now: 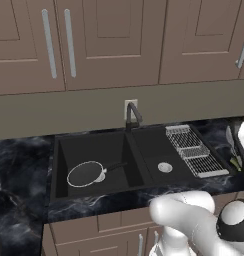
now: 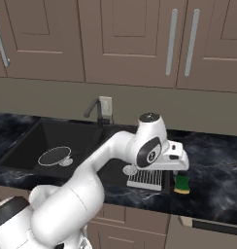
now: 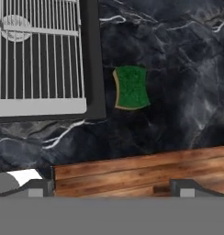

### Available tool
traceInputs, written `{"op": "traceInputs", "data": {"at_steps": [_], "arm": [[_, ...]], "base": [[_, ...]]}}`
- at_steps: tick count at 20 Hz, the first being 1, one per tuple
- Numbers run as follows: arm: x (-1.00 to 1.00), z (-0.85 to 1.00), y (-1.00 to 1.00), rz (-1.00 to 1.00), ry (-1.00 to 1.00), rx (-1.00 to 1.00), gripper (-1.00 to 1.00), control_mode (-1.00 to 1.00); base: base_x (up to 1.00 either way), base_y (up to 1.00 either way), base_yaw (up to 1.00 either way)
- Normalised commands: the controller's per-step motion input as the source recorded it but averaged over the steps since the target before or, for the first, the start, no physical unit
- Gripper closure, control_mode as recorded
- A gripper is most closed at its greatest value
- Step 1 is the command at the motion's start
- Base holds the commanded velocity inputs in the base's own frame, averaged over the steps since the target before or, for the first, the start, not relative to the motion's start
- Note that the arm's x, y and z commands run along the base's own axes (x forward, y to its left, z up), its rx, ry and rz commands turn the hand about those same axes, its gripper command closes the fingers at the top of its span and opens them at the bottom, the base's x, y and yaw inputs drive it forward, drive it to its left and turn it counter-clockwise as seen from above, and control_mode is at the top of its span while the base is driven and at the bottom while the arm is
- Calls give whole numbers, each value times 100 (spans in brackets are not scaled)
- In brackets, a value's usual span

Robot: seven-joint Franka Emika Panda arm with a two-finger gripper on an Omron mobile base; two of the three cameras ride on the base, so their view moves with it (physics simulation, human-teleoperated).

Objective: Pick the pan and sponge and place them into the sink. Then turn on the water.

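Pan [image 1: 86, 174] lies in the left basin of the black sink [image 1: 139, 131], flat on the bottom, its straight black handle reaching toward the divider between the two bowls. The right basin holds a round silver drain [image 1: 165, 167], and a wire dish rack [image 1: 193, 150] spans that basin's right side. A dark curved faucet [image 1: 132, 116] stands behind the divider, in front of a white wall outlet [image 1: 130, 104]; no stream falls from its spout.

Sponge [image 3: 131, 87] sits on the dark marbled worktop [image 3: 187, 69], green top layer up with a thin yellow edge showing, just beside the sink's right rim and apart from it. From the right base camera the sponge [image 2: 181, 184] appears on the worktop near the front edge, next to the near end of the rack [image 2: 145, 179].

The gripper [image 3: 114, 188] hangs above the worktop's front edge, with the sponge ahead of it and clear of both fingertips. Its jaws stand spread wide, one dark tip at each side of the hand camera's lower border, and nothing is between them. In the right base camera the white arm arches over the right basin, with the hand [image 2: 175, 158] just short of the sponge. Brown cabinet doors [image 1: 111, 40] with long silver handles line the wall above.
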Motion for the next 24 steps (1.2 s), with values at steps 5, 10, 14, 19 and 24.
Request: {"op": "traceInputs", "data": {"at_steps": [5,10,14,19,24], "arm": [[50,-53,-56,0,0,1,-100,-100],[53,-29,-43,0,0,0,-100,-100],[38,-24,-37,1,0,0,-100,-100],[24,-41,-22,0,0,2,-100,-100],[18,-42,-8,1,2,9,-100,-100]], "base": [[0,0,0],[0,0,0],[0,0,0],[0,0,0],[0,0,0]]}}
